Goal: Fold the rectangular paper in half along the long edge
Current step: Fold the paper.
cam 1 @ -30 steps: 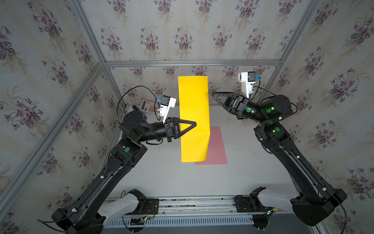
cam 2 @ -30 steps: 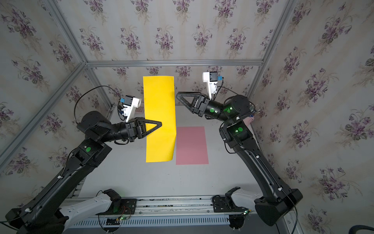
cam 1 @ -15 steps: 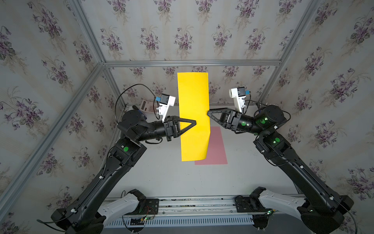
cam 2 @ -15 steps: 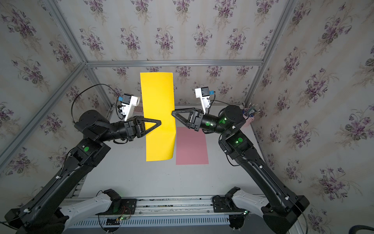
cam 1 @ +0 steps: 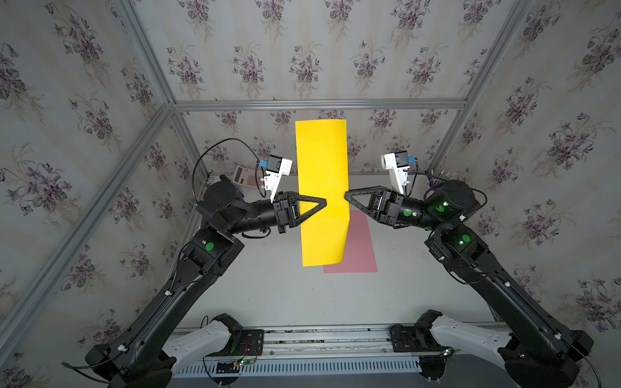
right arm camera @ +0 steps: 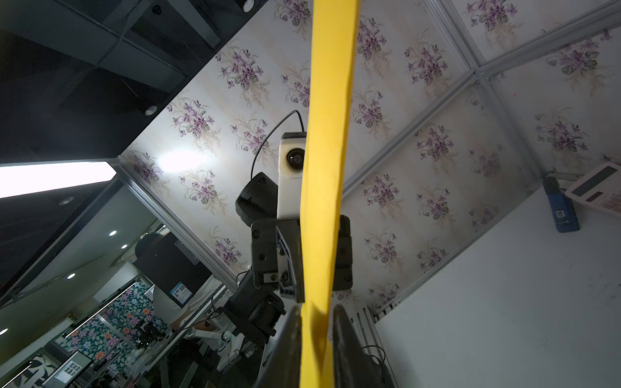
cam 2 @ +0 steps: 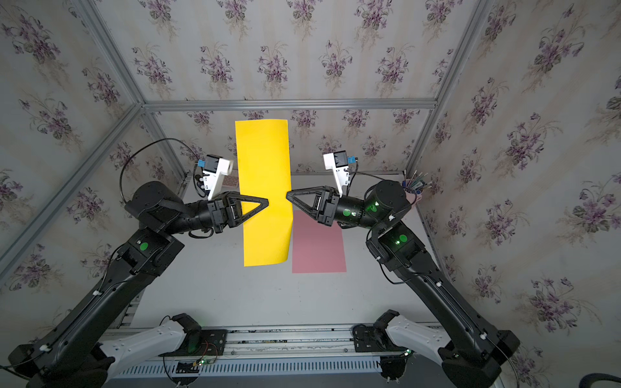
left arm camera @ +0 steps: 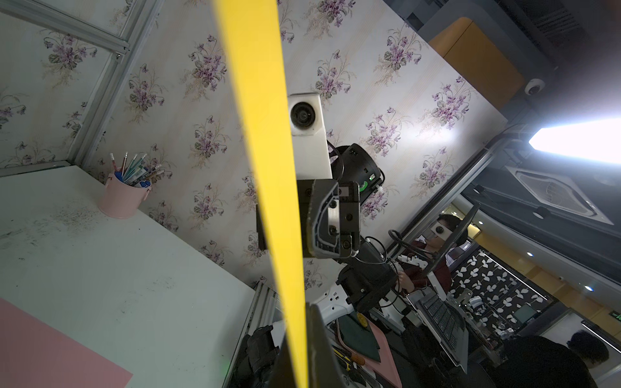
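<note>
Above table (cam 1: 268, 295), left gripper (cam 1: 324, 202) clamps paper (cam 1: 321, 161); only wrist view shows right gripper (right arm camera: 316, 307) unclosed.

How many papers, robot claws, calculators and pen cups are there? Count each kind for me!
Papers: 2 (yellow paper, pink paper)
Claws: 2 (left claw, right claw)
Calculators: 1 (calculator)
Pen cups: 1 (pen cup)
Total: 6

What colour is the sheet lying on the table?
The sheet is pink, clearest in a top view.
</note>
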Controlling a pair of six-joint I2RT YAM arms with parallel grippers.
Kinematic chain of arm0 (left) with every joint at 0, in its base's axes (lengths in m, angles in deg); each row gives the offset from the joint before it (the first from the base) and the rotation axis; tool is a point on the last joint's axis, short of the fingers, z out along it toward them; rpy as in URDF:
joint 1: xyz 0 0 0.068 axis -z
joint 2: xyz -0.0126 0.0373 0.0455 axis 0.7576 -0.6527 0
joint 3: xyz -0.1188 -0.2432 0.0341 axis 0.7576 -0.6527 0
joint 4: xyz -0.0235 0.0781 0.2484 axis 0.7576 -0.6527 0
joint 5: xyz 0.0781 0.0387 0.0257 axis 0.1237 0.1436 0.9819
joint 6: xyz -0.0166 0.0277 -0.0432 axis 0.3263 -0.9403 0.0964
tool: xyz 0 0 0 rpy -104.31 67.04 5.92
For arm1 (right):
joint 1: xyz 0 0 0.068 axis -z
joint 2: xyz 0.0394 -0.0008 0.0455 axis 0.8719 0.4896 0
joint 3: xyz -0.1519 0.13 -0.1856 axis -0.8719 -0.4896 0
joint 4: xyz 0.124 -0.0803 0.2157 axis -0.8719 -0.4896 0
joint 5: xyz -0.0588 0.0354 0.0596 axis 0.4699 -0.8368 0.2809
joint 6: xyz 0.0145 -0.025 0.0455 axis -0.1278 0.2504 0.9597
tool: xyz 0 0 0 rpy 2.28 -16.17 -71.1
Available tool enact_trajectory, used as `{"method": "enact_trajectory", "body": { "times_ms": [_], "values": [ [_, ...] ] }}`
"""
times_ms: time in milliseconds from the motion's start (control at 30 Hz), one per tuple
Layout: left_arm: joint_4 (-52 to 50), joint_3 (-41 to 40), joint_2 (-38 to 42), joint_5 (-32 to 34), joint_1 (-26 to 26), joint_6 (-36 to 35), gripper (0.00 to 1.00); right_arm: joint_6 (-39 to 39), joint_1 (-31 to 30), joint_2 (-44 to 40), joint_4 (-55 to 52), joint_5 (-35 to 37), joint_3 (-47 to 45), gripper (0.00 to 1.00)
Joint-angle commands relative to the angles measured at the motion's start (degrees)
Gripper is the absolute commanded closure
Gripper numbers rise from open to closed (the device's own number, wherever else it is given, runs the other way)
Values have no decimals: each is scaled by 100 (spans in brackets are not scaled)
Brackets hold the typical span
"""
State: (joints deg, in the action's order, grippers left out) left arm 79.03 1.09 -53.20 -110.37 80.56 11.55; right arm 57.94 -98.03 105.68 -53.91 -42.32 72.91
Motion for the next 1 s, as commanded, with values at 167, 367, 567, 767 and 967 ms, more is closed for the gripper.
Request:
{"method": "enact_trajectory", "body": {
  "times_ms": [167, 367, 567, 767, 967],
  "values": [
    [51, 67, -46, 81, 14, -103, 100, -96, -60, -153, -180, -238, -46, 91],
    [76, 84, -133, 87, 8, -78, 100, -242, -71, -245, -469, -336, -42, 74],
    [64, 120, -108, 119, 7, -86, 100, -375, -120, -289, -691, -398, -160, 88],
    [59, 137, -108, 102, 15, -77, 100, -576, -142, -362, -870, -430, -382, 88],
    [35, 163, -73, 112, 33, -86, 100, -575, -142, -442, -742, -601, -436, 99]
  ]
}}
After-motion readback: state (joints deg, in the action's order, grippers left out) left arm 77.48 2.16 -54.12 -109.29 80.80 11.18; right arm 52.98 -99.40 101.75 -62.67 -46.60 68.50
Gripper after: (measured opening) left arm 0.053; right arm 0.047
